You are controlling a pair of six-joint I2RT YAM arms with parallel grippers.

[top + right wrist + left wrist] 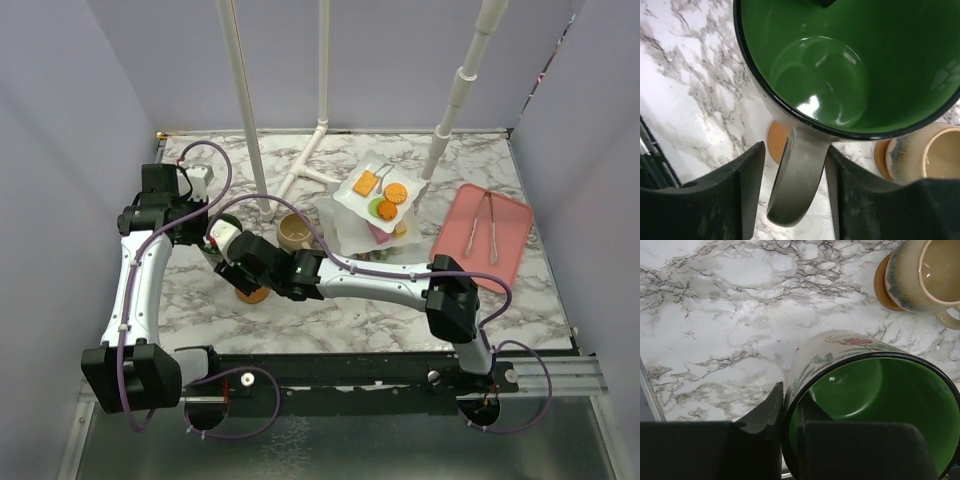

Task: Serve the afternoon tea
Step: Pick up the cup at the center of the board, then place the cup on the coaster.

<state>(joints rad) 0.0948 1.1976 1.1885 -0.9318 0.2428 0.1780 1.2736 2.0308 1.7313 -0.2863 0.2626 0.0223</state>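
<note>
The right end effector [796,150] fills the foreground of its own wrist view. Its 2 dark fingers [752,190] stand apart on either side of the handle [799,185] of the green-lined mug [815,75]. A sliver of gap shows at the left finger, so the end effector is open around the handle, not clamped on it. The left end effector [791,396] is closed on that mug, pinching the rim with 1 finger outside the wall and 1 inside the green lining. The mug is held up between the 2 arms, left of centre above the marble worktop [350,322], behind and to the left of a round brown coaster [776,145]. Its base is clear of the coaster. Just beside it the beige mug [293,232] stands upright on a 2nd coaster [881,287]. To the right rises the white tiered stand [348,198], with toy pastries and biscuits [385,195] on its top plate. At the far right lies a pink tray [512,255] carrying tongs [482,225].
</note>
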